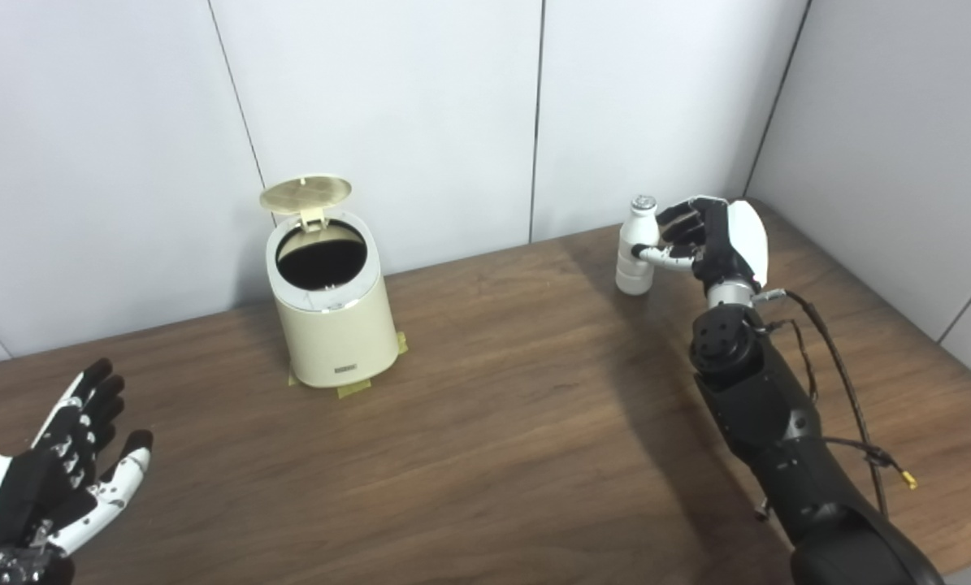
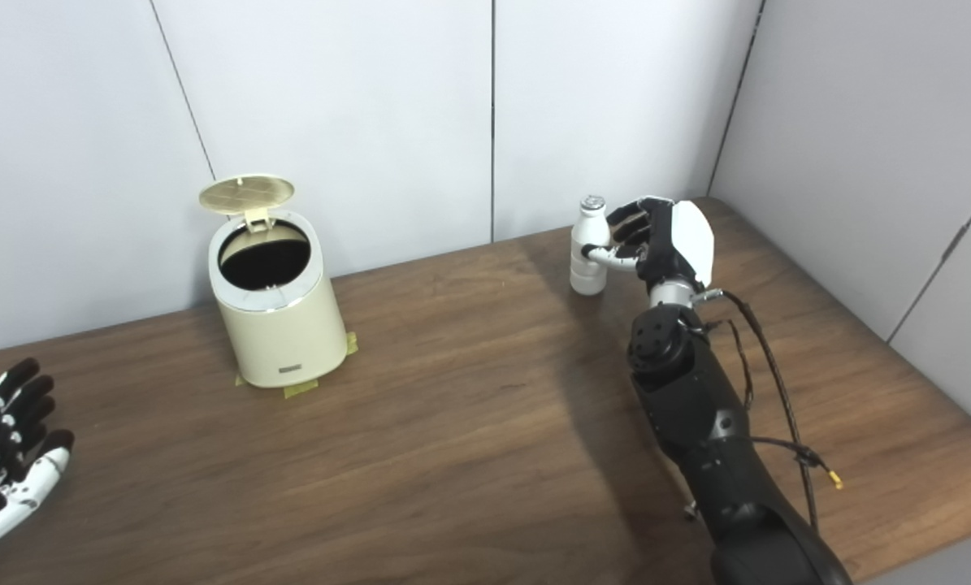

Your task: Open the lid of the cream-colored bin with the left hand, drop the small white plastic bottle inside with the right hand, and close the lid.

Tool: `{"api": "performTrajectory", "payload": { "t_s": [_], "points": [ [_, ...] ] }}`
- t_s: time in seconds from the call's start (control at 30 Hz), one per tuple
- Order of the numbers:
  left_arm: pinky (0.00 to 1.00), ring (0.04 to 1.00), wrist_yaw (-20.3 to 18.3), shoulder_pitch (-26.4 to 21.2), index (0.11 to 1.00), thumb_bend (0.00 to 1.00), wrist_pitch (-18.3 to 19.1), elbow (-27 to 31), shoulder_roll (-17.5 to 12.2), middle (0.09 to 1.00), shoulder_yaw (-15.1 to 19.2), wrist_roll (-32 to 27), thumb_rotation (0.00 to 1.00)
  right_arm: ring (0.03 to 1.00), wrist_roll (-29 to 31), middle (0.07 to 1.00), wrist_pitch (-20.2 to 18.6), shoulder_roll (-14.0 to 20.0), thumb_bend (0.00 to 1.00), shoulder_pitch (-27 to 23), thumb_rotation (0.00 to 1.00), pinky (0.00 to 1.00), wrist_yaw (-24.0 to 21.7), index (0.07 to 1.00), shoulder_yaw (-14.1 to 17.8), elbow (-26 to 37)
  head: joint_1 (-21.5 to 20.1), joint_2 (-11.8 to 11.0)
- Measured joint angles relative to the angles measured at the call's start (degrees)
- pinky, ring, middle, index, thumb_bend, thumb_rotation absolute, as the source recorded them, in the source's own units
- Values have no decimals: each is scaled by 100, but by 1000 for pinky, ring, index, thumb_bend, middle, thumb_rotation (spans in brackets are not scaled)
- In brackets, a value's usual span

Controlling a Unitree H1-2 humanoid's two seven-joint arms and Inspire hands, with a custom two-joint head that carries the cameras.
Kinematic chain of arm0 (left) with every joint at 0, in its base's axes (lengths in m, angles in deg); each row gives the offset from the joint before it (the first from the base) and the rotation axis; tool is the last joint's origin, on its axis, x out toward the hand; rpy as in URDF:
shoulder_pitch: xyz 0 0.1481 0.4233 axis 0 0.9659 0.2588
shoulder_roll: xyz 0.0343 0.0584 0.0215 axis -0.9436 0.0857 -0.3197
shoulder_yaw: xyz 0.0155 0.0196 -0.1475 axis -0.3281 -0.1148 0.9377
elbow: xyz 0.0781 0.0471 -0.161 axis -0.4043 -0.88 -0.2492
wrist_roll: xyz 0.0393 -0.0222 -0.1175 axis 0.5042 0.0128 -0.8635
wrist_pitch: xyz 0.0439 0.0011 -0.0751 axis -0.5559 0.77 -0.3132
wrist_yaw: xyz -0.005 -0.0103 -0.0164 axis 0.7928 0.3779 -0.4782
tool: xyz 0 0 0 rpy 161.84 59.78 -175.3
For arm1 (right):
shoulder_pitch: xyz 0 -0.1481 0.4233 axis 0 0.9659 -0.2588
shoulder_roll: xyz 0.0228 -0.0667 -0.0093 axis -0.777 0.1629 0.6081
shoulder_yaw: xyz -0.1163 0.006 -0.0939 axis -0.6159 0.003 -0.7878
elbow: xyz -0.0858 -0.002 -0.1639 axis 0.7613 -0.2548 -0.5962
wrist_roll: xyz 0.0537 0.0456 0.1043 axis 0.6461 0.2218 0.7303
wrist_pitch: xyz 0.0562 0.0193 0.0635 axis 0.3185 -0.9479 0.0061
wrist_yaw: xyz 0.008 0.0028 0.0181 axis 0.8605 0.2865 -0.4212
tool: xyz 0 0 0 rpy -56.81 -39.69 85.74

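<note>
Bin (image 1: 332, 313) stands on the wooden table (image 1: 493, 422) toward the far left in the left eye view, its lid (image 1: 305, 193) tipped up at the back and the dark inside showing. Far to the right, the right hand (image 1: 708, 240) has its thumb against the small white bottle (image 1: 636, 248), upright near the table's back edge. The left hand (image 1: 54, 471) hovers low at the near left, fingers spread and holding nothing.

From the right eye view, yellow tape (image 2: 301, 388) shows under the bin's base, and bottle and bin sit well apart.

bin (image 1: 331, 313) left on table (image 1: 493, 422) | bottle (image 1: 636, 248) right (well apart)
</note>
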Motion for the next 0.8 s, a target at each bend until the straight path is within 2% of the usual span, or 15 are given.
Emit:
{"api": "performTrajectory", "payload": {
  "t_s": [0.13,0.23,0.33,0.53,0.8],
  "points": [
    [1000,960,2,0,1000,190,0,0,-12,952,-7,22,0,469,0,478,-113,6,520,1,0,645,-12,492,-1,7,0,0],
    [1000,954,14,-1,1000,197,0,0,-21,948,-18,24,0,506,0,455,-123,39,518,11,0,641,-59,493,-1,8,0,0],
    [1000,955,14,-2,1000,197,0,0,-25,948,-15,23,0,506,-5,450,-126,108,517,57,0,609,-91,493,-2,9,-26,18],
    [1000,967,14,-8,1000,176,0,0,-25,953,-5,12,0,513,-1,449,-81,287,517,294,0,638,-113,492,38,75,-53,18],
    [1000,962,13,-120,1000,175,0,0,-25,953,-21,16,0,512,0,450,49,302,517,349,0,615,-108,492,61,200,-44,18]
  ]
}}
